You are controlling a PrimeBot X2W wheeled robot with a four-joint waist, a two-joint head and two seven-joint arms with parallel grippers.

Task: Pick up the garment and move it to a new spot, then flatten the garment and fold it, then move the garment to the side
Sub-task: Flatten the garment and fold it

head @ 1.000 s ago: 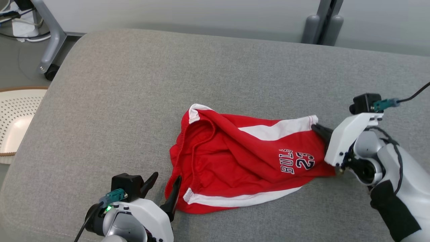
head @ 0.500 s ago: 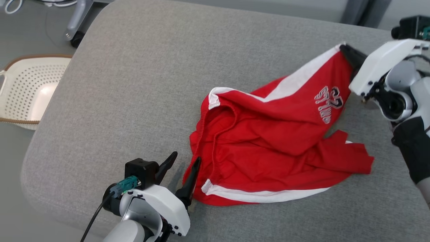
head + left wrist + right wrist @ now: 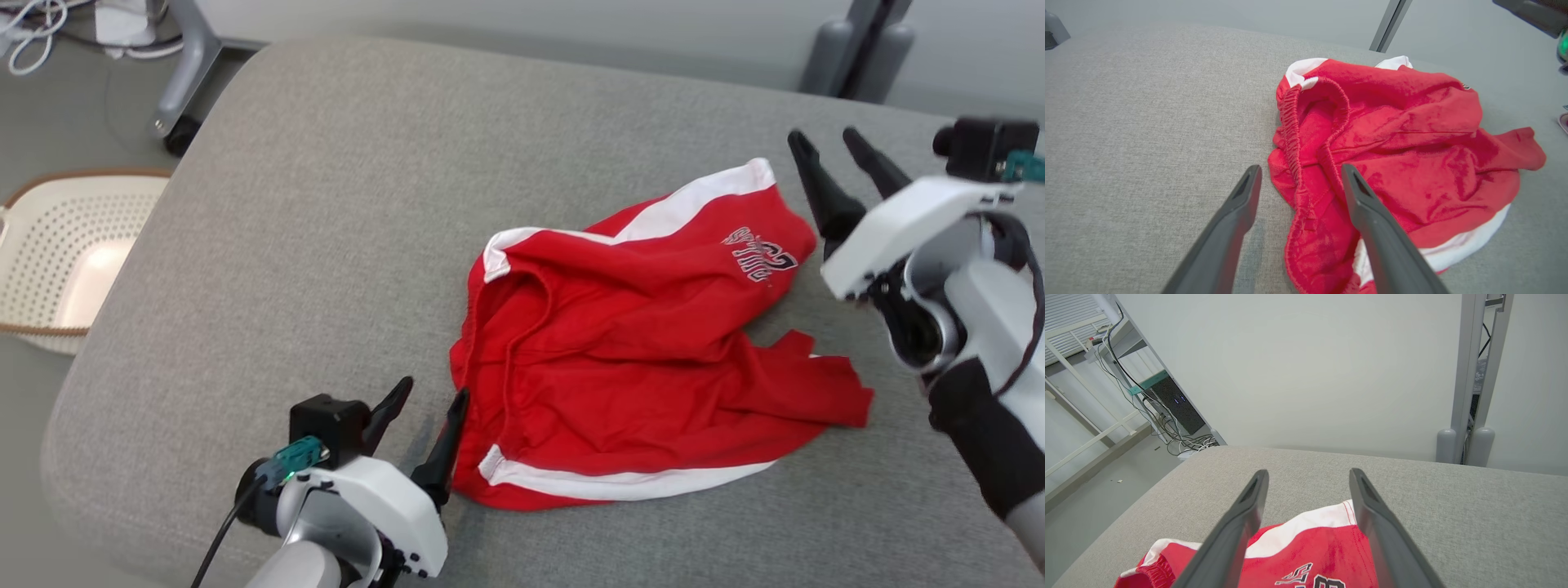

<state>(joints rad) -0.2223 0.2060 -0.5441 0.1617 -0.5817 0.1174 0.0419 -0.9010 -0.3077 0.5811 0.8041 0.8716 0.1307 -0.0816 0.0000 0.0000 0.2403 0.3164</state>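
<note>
**Red basketball shorts** [image 3: 645, 359] with white side stripes lie rumpled on the grey upholstered cushion [image 3: 326, 204], spanning the stretch between your two grippers. The elastic waistband, gathered and gaping, faces your left gripper [image 3: 434, 389]. The leg with the printed lettering and the white hem band reaches toward your right gripper [image 3: 821, 135]. A loose red flap juts out beside the right forearm, and a white stripe runs along the edge nearest the robot.

**Left gripper.** It stands fully spread and grips nothing. The finger farther from the shorts hangs over bare cushion, and the nearer finger lies at the waistband's edge. In the left wrist view the waistband seam runs up between the two fingers. You cannot tell whether the nearer finger touches the cloth.

**Right gripper.** It is likewise spread wide and empty. Its fingers point away from the robot, just beside the white-banded hem corner. In the right wrist view that corner and the lettering lie beneath the fingers, with no cloth caught between them.

**Surroundings.** Out beyond the left gripper, off the cushion's edge, a white perforated basket [image 3: 73, 245] with a brown rim sits on the floor. Ahead of the right gripper's fingertips, past the cushion's far edge, stand two grey posts [image 3: 853, 49].
</note>
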